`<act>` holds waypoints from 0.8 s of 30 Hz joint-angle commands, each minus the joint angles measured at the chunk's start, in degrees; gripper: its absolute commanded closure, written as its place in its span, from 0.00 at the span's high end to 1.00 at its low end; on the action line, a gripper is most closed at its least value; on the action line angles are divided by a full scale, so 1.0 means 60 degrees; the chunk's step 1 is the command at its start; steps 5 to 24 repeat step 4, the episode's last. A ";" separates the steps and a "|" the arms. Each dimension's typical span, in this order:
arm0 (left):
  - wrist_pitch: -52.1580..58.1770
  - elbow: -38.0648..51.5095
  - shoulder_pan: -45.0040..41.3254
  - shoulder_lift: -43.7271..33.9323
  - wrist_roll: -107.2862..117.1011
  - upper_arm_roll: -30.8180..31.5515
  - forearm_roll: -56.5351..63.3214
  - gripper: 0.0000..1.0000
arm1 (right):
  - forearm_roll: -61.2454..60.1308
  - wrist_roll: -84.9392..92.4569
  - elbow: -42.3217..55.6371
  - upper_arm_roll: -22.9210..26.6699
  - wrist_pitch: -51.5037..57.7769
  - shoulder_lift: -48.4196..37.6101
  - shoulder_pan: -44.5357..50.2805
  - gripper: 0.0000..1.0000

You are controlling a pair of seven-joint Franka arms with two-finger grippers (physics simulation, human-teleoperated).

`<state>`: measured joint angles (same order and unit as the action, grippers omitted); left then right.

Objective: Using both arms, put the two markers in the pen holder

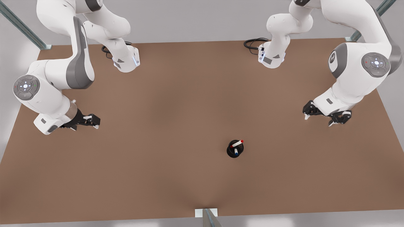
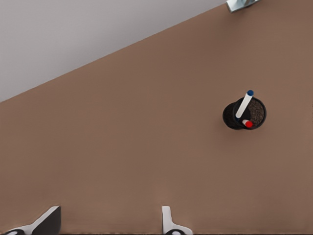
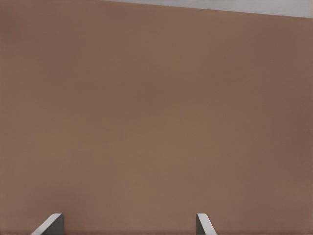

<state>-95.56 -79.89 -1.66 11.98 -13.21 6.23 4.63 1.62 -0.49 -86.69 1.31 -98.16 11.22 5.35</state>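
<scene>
Now markers (image 1: 236,143) in pen holder (image 1: 234,149), table (image 1: 157,157) bare

Light is even and soft, bright without glare. The desk (image 1: 176,132) shows only faint, diffuse shadows, slightly darker toward its middle. Edges look a little soft.

lower halves of 2 markers (image 1: 236,144) hidden in pen holder (image 1: 231,152), both arms' upper links cut off by front view's top edge
</scene>
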 commanded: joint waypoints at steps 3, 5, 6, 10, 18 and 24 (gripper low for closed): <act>0.1820 0.0219 -0.0104 0.0024 0.4121 -0.0043 -0.0053 1.00 | -0.0007 0.0214 0.0005 0.0002 -0.0002 -0.0010 0.0002 1.00; 0.1777 0.0220 -0.0104 0.0068 0.4121 -0.0028 -0.0053 1.00 | -0.0007 0.0272 0.0005 0.0002 -0.0002 0.0005 -0.0012 1.00; 0.1777 0.0220 -0.0104 0.0068 0.4121 -0.0028 -0.0053 1.00 | -0.0007 0.0272 0.0005 0.0002 -0.0002 0.0005 -0.0012 1.00; 0.1777 0.0220 -0.0104 0.0068 0.4121 -0.0028 -0.0053 1.00 | -0.0007 0.0272 0.0005 0.0002 -0.0002 0.0005 -0.0012 1.00; 0.1777 0.0220 -0.0104 0.0068 0.4121 -0.0028 -0.0053 1.00 | -0.0007 0.0272 0.0005 0.0002 -0.0002 0.0005 -0.0012 1.00; 0.1777 0.0220 -0.0104 0.0068 0.4121 -0.0028 -0.0053 1.00 | -0.0007 0.0272 0.0005 0.0002 -0.0002 0.0005 -0.0012 1.00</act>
